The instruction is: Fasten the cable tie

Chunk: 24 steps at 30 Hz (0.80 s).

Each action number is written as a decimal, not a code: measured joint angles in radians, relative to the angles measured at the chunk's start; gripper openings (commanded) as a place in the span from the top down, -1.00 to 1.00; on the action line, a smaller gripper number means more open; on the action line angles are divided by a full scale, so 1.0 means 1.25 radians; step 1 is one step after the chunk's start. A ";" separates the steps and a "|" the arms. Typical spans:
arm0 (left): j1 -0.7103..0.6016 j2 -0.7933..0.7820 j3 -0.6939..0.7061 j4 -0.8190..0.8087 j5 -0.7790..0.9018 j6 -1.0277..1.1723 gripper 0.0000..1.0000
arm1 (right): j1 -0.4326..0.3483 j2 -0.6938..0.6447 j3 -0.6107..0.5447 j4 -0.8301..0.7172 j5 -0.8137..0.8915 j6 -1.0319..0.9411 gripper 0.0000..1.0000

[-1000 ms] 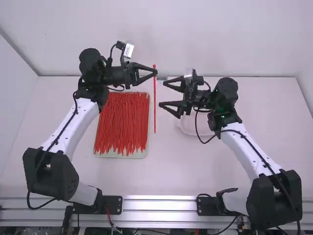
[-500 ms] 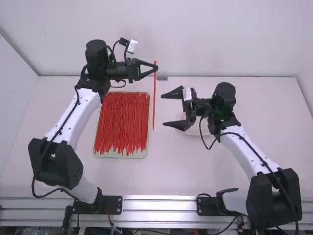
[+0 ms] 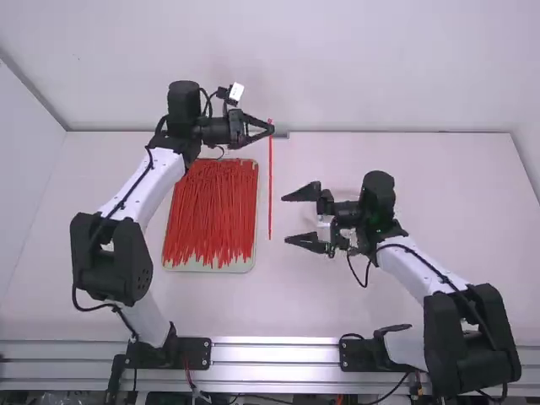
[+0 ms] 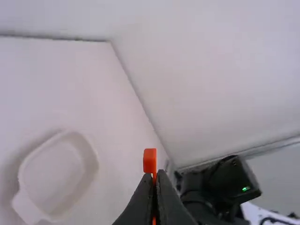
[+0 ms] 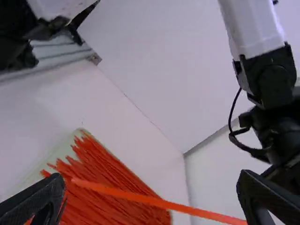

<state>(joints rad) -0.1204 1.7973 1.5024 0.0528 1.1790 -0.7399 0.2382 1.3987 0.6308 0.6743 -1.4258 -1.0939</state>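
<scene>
Red cable tie (image 3: pixel 270 177) is held out over the white surface (image 3: pixel 472 186), tail towards the front, pinched just behind its head by the left jaws, which are clamped tight on the strap. The head (image 4: pixel 149 161) pokes out past the tips and the tail end is free.

The right jaws, on the right arm (image 3: pixel 405 257), are spread wide. They sit level w/ the tie's tail part, near it but not touching.

Beside the tie is a tray (image 3: pixel 211 267) packed w/ spare ties (image 3: pixel 211 211). A shallow clear dish (image 4: pixel 56 173) lies on the surface.

Risks, judged from here:
- The strap is thin & held at one end only, so the tail may swing or flex away as the right jaws close, and they'd miss.
- A grab too far up the strap would leave little tail to steer into the head slot.
- Any twist in the left jaws' hold could turn the slot off-line, and threading would jam.
</scene>
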 measured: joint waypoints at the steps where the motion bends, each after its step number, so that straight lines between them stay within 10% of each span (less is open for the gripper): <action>1: 0.000 0.000 -0.003 0.000 0.000 -0.023 0.95 | 0.000 0.000 -0.006 0.002 0.000 -0.031 -0.96; 15: -0.003 0.000 -0.093 0.156 0.008 -0.292 0.95 | 0.000 0.000 -0.012 0.110 -0.003 -0.139 -1.00; 24: -0.005 0.000 -0.130 0.238 0.011 -0.399 0.95 | 0.027 0.000 -0.013 0.123 -0.003 -0.157 -0.09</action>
<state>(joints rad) -0.1265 1.7973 1.3403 0.3508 1.1931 -1.2388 0.2714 1.3987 0.6151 0.8280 -1.4300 -1.2907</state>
